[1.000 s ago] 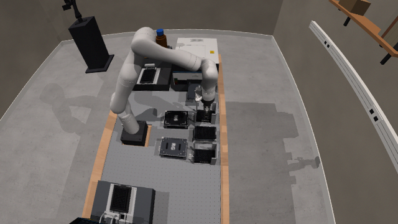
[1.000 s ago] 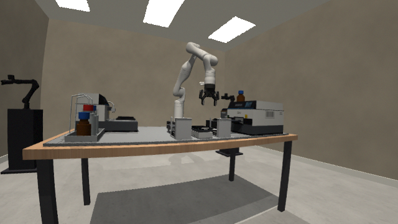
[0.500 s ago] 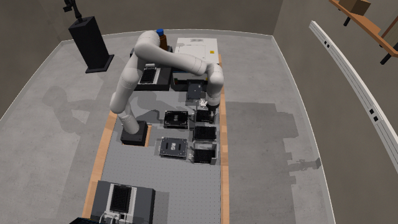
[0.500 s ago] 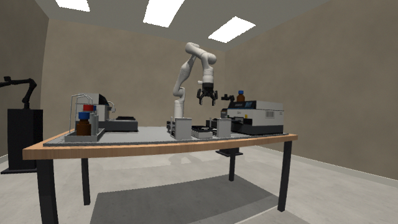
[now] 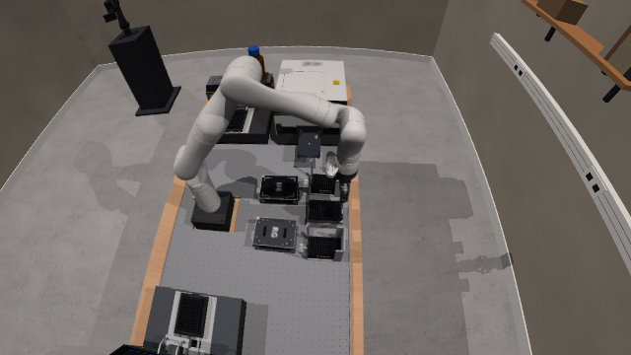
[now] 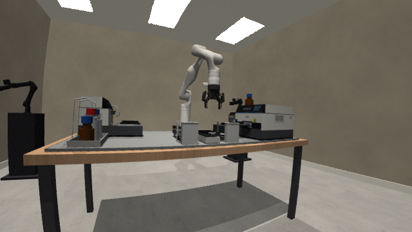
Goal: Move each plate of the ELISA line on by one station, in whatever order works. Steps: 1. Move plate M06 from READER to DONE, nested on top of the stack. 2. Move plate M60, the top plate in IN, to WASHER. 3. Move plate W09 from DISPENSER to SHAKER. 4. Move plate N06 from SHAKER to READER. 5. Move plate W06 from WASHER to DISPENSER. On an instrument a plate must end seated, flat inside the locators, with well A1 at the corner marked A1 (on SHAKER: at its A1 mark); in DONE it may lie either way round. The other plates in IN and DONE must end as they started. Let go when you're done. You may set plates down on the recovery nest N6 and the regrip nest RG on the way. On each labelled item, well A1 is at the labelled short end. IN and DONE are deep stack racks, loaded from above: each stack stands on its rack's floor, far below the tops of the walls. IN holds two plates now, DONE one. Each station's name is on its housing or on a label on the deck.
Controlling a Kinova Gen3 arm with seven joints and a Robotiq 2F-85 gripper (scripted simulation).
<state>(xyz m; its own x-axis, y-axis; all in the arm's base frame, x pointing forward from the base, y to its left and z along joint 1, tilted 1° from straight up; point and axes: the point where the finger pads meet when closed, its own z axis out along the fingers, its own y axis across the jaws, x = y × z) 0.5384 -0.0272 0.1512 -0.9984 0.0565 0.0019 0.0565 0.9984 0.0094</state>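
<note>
The gripper (image 6: pixel 212 104) is hanging with its fingers spread wide and nothing between them, pointing straight down, well above the deck. In the top view the gripper (image 5: pixel 343 189) is hovering at the outer edge of the deck beside a deep stack rack (image 5: pixel 323 183), the one nearest the reader (image 5: pixel 310 81); whether it is over the rack opening or just past its wall cannot be told.

The white arm (image 5: pixel 276 101) is arching from its black base (image 5: pixel 224 219) up over the deck and bending down at the wrist.

Taking that rack as the landmark: a dark plate is lying inside it, low between the walls. Just beside it, away from the reader, a second dark plate (image 5: pixel 324 209) is sitting on an open nest. Farther along the same line, a second walled rack (image 5: pixel 339 243) is holding another dark plate (image 5: pixel 321 247). Toward the arm's base from the first rack, a flat nest (image 5: pixel 279 188) is lying on the deck, and the regrip nest marked RG (image 5: pixel 275 233) is lying beyond it. On the reader's side of the rack, a dark tray (image 5: pixel 309 145) is sticking out of the reader housing. Next to the reader, a black instrument (image 5: pixel 243 129) is carrying a plate (image 5: pixel 238 119). Well apart from the rack, at the far end of the deck, a grey instrument (image 5: pixel 227 316) is carrying a dark plate (image 5: pixel 191 314). Labels on the plates are too small to read.
</note>
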